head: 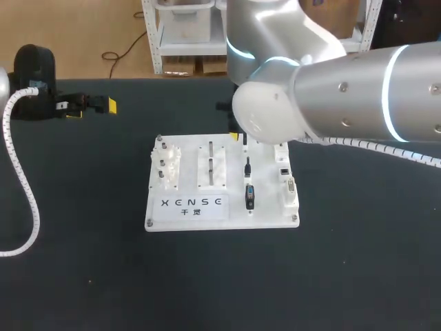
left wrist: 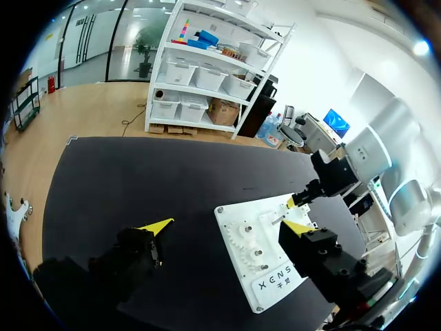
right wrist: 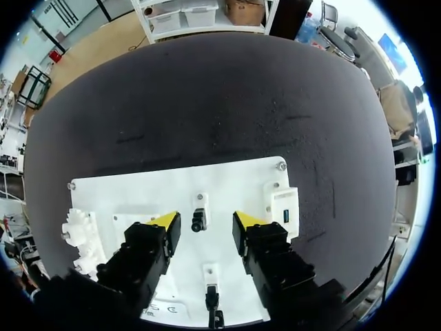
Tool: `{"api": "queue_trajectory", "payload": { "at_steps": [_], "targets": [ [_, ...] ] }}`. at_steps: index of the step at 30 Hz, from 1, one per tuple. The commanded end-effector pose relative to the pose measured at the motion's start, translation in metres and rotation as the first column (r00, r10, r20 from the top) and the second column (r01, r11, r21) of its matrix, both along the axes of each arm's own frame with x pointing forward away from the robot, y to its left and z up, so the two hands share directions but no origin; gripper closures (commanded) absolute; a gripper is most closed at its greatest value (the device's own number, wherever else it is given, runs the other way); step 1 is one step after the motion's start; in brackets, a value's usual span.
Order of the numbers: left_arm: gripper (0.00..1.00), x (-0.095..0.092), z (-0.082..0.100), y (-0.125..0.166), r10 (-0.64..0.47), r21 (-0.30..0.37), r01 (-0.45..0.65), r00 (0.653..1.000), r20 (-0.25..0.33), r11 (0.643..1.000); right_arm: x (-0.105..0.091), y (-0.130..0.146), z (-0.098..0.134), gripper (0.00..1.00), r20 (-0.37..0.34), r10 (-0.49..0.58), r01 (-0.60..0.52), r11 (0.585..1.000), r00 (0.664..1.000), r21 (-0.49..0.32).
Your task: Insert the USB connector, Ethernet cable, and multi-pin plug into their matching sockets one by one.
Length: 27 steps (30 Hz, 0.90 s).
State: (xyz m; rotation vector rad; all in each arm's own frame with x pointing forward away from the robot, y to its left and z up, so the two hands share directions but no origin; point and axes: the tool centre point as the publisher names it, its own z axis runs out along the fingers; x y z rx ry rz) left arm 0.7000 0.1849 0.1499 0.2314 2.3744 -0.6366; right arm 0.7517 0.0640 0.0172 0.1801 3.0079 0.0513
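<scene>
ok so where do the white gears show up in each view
Head view: the gears stand at the left end of the white board.
Left wrist view: the gears run along the board's edge that faces the left gripper, ahead of its open fingers.
Right wrist view: the gears are at the board's edge, beside the right gripper, outside its fingers.
Shared landmark: the board's printed label.
</scene>
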Motion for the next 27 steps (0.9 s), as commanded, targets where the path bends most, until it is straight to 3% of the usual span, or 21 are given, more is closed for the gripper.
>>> {"api": "queue_trajectory", "payload": {
  "at_steps": [1,9,27],
  "targets": [
    [0.0,0.0,0.0,0.0,0.0,0.0,0.0,1.0,0.0,1.0,0.0025,0.0033,-0.0029,0.55,-0.006,0.001,-0.001,1.0,1.0,-0.008],
    [0.0,0.0,0.0,0.0,0.0,0.0,0.0,1.0,0.0,1.0,0.0066,0.0053,-0.0081,0.6,-0.013,0.004,-0.004,1.0,1.0,-0.025],
    [0.0,0.0,0.0,0.0,0.0,0.0,0.0,1.0,0.0,1.0,0.0044,0.0013,0.0,0.9,0.005,0.013,-0.013,1.0,1.0,-0.028]
  ]
}}
